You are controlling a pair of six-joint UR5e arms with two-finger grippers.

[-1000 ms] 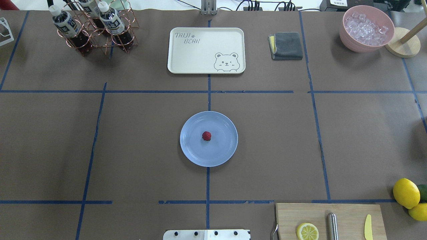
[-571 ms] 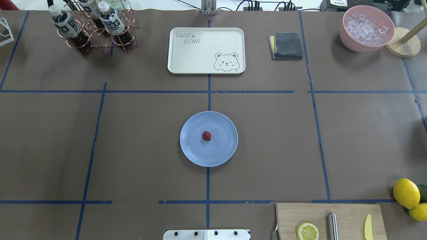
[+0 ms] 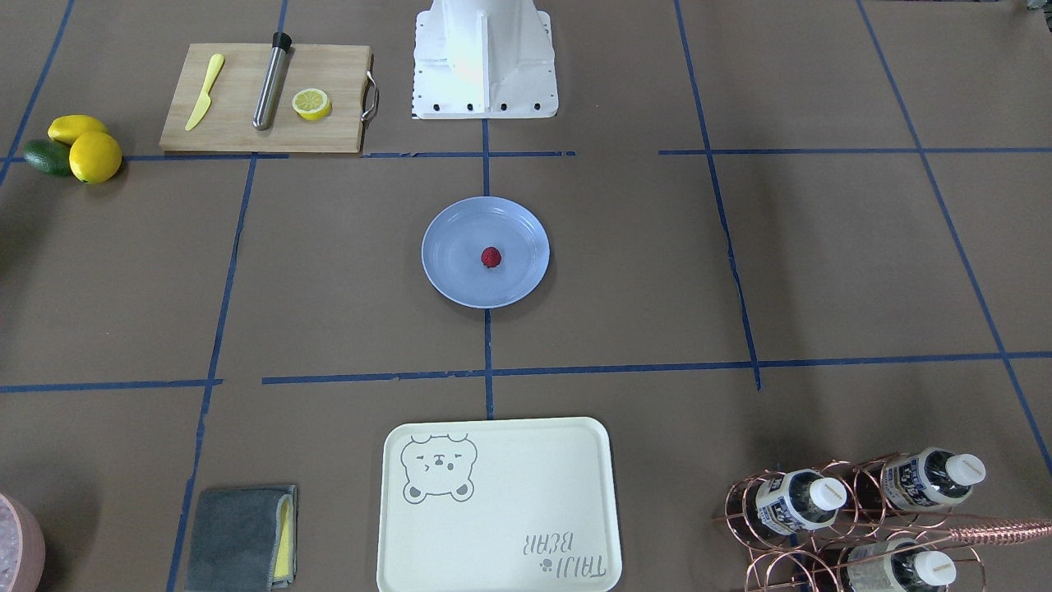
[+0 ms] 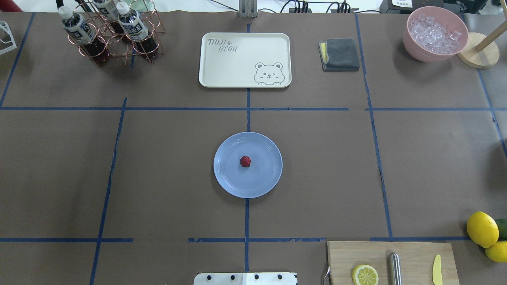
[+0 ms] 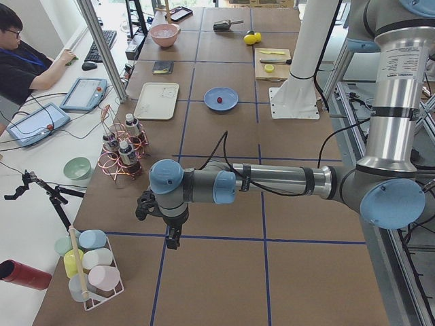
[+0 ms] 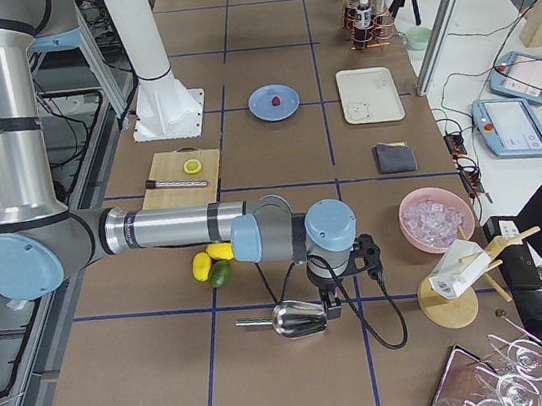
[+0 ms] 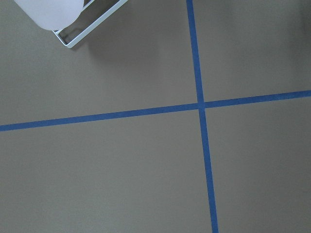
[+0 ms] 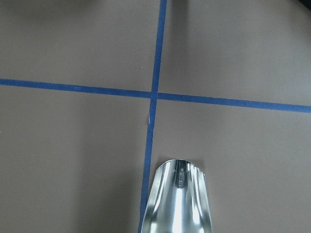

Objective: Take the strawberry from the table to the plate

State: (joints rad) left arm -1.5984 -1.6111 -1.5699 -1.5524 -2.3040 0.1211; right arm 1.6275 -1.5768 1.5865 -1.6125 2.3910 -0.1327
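Note:
The small dark-red strawberry (image 4: pixel 245 161) (image 3: pixel 491 256) lies near the middle of the light-blue plate (image 4: pixel 266 176) (image 3: pixel 450 265), which rests on the brown taped table (image 4: pixel 166 158) at its centre line. No arm is near it. My left gripper (image 5: pixel 173 238) hangs high over the table's far left end, seen only in the exterior left view. At the far right end my right gripper (image 6: pixel 334 305) is well above a metal scoop (image 6: pixel 297 318) (image 8: pixel 177 201). I cannot tell whether either gripper is open or shut.
A cream bear tray (image 4: pixel 244 59), grey cloth (image 4: pixel 340 54), pink bowl of ice (image 4: pixel 435 33) and bottle rack (image 4: pixel 111 33) line the far edge. A cutting board (image 4: pixel 390 261) with a lemon half, and lemons (image 4: pixel 482 228), sit near right. A cup rack (image 5: pixel 92 268) is beside the left gripper.

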